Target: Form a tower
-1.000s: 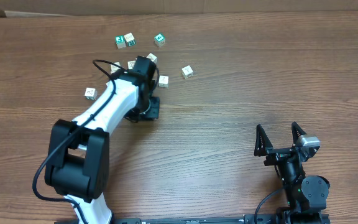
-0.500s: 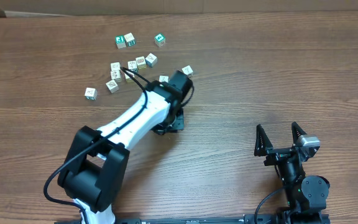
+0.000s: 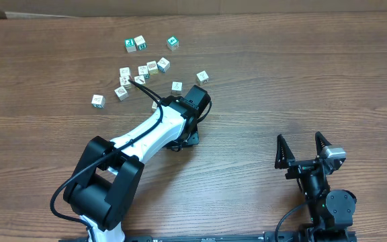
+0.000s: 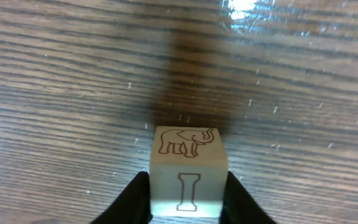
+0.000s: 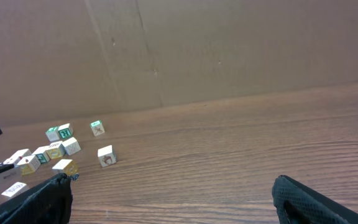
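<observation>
1. The left end effector (image 4: pixel 188 200) is starting to open around the elephant cube (image 4: pixel 188 163), its fingers (image 4: pixel 138 198) lying against both sides.
2. The worktop (image 3: pixel 281 81) is carrying no tower yet; no column is standing in any view.
3. The left arm (image 3: pixel 153 128) is now reaching over bare wood to the right of the scatter it was covering a second ago.
4. The right end effector (image 3: pixel 299 136) is idling near the front edge, spread wide and holding nothing.
5. The loose cubes (image 3: pixel 152 66) are lying singly at the far left, uncovered again.
6. The elephant cube seems to be settling on open wood apart from the rest. I am judging that it is being placed as the tower's base.
</observation>
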